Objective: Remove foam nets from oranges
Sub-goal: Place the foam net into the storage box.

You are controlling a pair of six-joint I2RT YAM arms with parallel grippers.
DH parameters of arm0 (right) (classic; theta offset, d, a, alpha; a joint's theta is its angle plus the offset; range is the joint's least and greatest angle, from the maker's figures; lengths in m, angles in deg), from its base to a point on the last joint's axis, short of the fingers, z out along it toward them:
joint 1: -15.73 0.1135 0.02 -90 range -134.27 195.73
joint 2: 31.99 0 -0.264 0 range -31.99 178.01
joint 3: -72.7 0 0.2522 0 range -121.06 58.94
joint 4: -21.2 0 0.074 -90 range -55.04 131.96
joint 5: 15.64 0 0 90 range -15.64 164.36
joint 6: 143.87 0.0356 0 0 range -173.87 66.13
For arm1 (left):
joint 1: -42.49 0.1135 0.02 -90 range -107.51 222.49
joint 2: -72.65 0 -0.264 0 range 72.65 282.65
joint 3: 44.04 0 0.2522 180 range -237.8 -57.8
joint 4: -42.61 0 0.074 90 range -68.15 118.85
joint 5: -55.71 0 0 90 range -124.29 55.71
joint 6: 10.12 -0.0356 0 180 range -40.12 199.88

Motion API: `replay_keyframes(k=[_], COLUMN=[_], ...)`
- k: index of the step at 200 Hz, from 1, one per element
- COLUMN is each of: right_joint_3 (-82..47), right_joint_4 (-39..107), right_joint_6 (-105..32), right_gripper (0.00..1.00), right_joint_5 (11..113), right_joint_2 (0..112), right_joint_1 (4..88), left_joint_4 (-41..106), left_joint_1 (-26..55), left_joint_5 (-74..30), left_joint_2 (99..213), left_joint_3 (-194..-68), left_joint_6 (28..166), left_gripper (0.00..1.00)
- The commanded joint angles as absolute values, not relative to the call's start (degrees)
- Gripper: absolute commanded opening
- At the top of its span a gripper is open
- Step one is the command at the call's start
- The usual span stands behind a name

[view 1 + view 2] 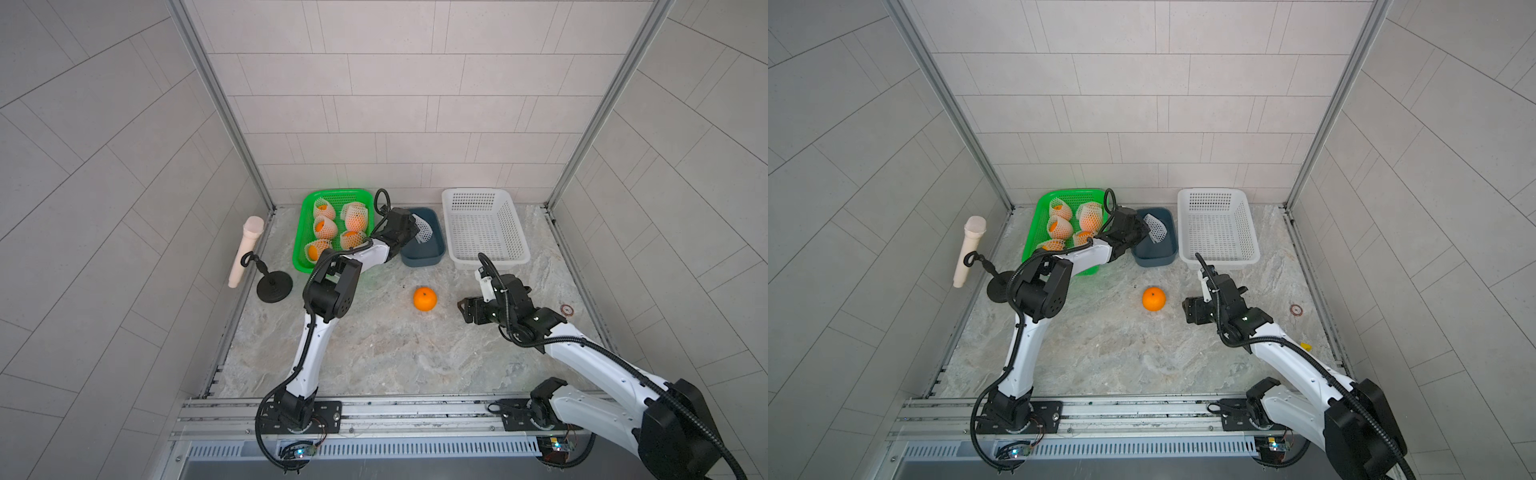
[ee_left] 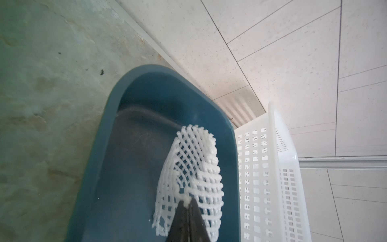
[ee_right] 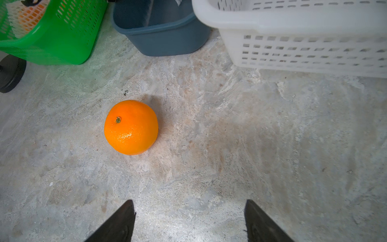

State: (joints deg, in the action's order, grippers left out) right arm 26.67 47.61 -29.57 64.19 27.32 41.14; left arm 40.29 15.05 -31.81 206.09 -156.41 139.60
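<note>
The left end effector (image 2: 187,206) is pinched shut on a corner of a white foam net (image 2: 192,165), which hangs limp over the blue tub (image 2: 109,109). The white basket (image 2: 272,159) stands just beside the tub. The right end effector (image 3: 189,209) has its jaws about half apart, gripping nothing, low over the counter (image 3: 261,136) near a bare orange (image 3: 130,127). In both top views the green basket (image 1: 300,245) holds five netted oranges (image 1: 324,227).
</note>
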Motion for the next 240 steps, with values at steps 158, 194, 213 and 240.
replay_keyframes(k=[158, 194, 213, 240], right_joint_3=[25.47, 25.02, 23.81, 21.61], right_joint_4=[45.52, 45.32, 46.33, 47.01], right_joint_6=[-28.78, -29.3, -29.26, -28.44], right_gripper=[0.85, 0.86, 0.87, 0.88], right_joint_5=[64.24, 64.92, 67.12, 69.09], right_joint_2=[30.67, 31.66, 32.72, 34.3], right_joint_1=[43.53, 44.88, 45.76, 46.72], left_joint_4=[27.11, 23.89, 20.83, 15.41], left_joint_1=[13.93, 13.42, 12.89, 11.83], left_joint_5=[-39.73, -40.53, -41.58, -43.84], left_joint_2=[198.67, 197.14, 195.43, 192.13], left_joint_3=[-159.11, -160.06, -160.02, -159.26], left_joint_6=[131.97, 128.88, 126.14, 120.86], left_gripper=[0.57, 0.57, 0.57, 0.57])
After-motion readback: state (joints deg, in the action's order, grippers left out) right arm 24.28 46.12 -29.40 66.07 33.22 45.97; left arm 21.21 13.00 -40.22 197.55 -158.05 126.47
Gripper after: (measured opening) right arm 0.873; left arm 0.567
